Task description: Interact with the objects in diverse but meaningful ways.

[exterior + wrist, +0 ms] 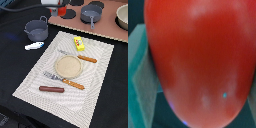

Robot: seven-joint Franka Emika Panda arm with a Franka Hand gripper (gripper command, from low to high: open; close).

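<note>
My gripper [56,7] is at the far edge of the exterior view, shut on the red tomato [62,10]. The tomato [198,60] fills the wrist view, with a teal finger pad [139,70] pressed against its side. The dark grey two-handled pot [36,30] stands on the black cloth near the gripper. The white-and-blue fish [34,46] lies in front of the pot. The yellow block [79,43] and the brown sausage stick [51,89] lie on the striped placemat [35,80].
A tan plate [68,66] sits mid-mat between an orange-handled knife [81,58] and fork [65,80]. A brown board [107,27] at the back carries a grey saucepan [91,14] and black discs [68,13]. A bowl [123,17] stands at the exterior view's far right.
</note>
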